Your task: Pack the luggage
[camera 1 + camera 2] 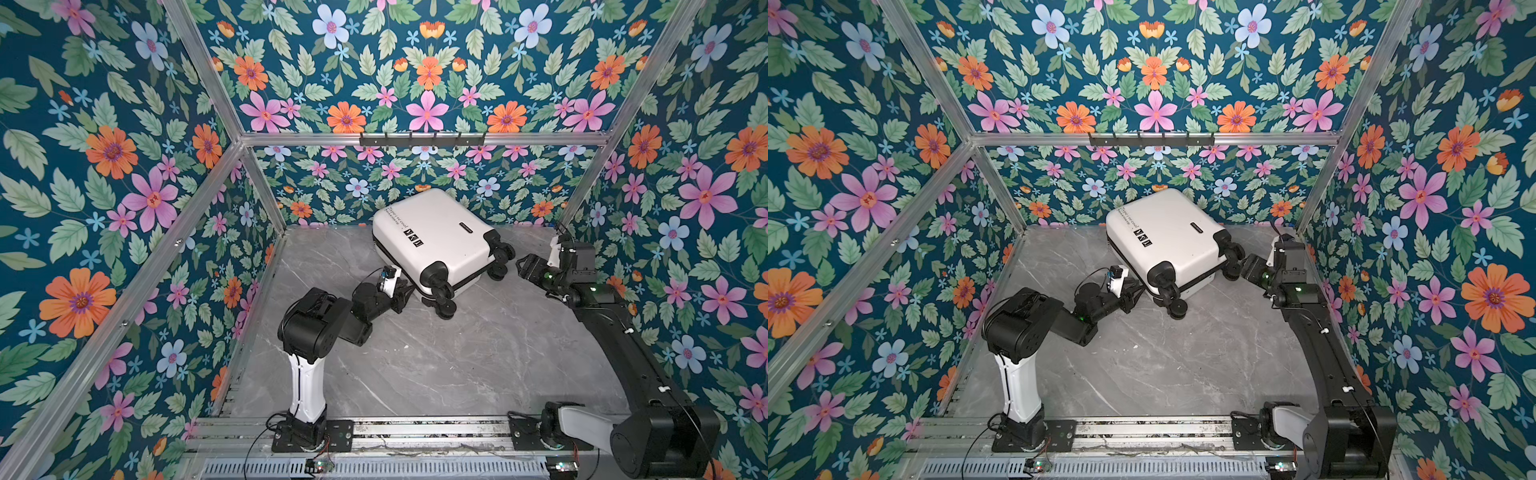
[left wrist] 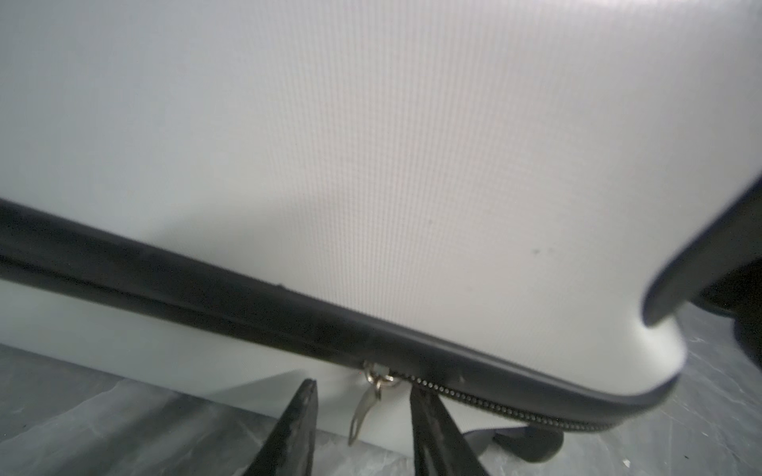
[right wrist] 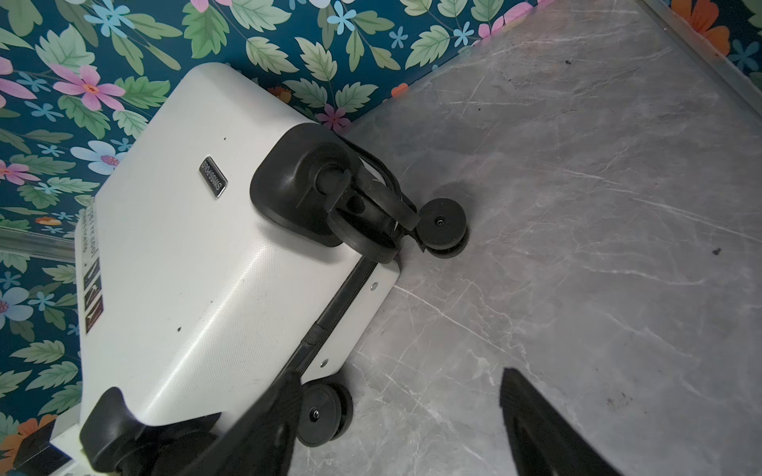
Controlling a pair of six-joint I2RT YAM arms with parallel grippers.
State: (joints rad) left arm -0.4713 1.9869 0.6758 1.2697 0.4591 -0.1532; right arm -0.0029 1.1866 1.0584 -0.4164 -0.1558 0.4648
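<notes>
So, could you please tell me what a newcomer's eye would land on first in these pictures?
Probably the loud floral wallpaper on every wall, then the white luggage lying at the back of the grey marble table. Up close, the left gripper straddles its silver zipper pull with jaws apart, while the right gripper hangs open by the wheels.
</notes>
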